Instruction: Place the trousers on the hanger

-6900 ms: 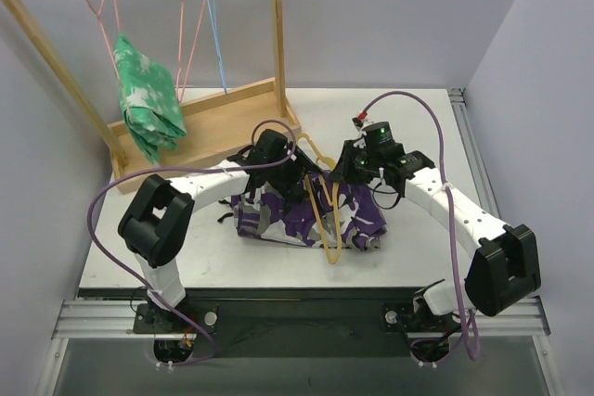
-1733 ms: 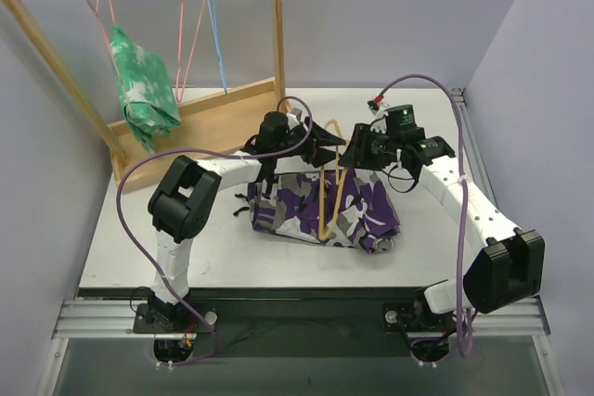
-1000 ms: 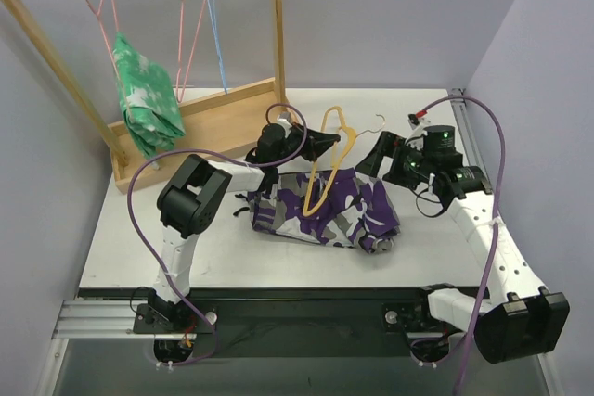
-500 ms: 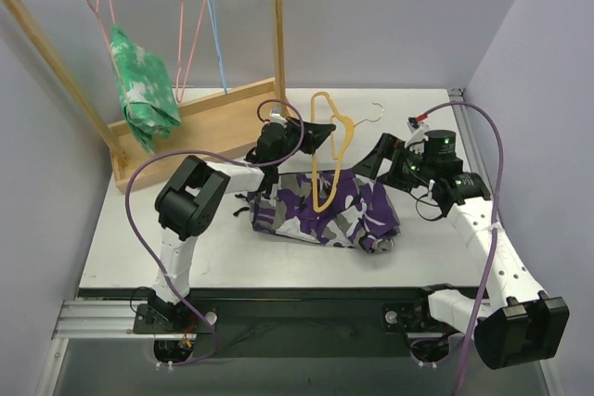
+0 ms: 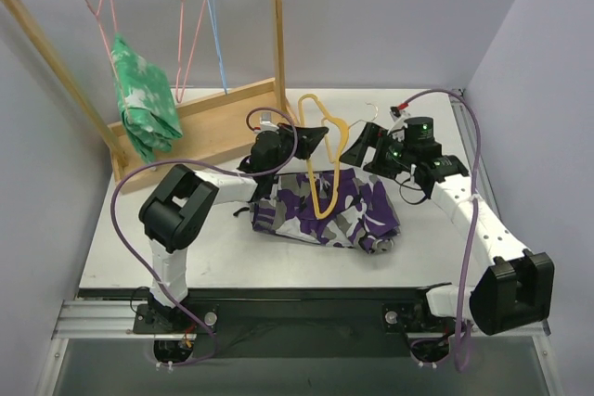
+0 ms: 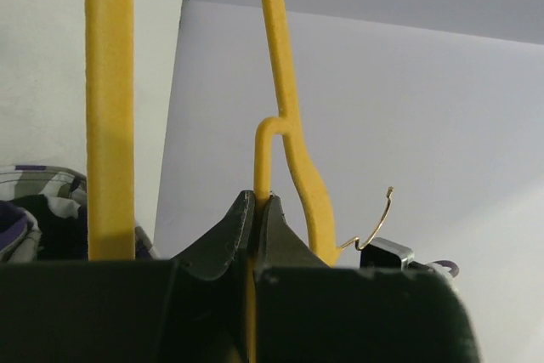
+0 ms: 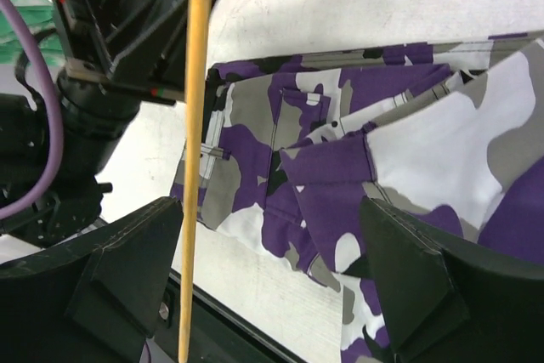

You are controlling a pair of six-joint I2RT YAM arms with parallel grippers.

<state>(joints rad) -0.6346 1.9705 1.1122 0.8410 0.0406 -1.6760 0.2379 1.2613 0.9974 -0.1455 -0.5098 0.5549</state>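
**Over the trousers: hanger pinched, right claw spread**

In the overhead view, I am pinching the hanger (image 5: 318,212) near its neck with the left claw (image 5: 314,139). I am carrying it tilted, its loop reaching down from the claw toward the trousers (image 5: 357,215). These are lying folded on the table (image 5: 186,248) beneath both claws. The right claw (image 5: 362,148) is hovering just beside the left one, wide and holding nothing.

In the left wrist view, the fingers (image 6: 229,227) are closing tight on the yellow wire at its kink.

In the right wrist view, the spread fingers (image 7: 127,269) are framing creased camouflage cloth in purple, white, grey and black. The yellow wire is crossing by the left finger. I am judging that this claw should be taking the hanger by its neck, while the left claw is steadying the hanger.
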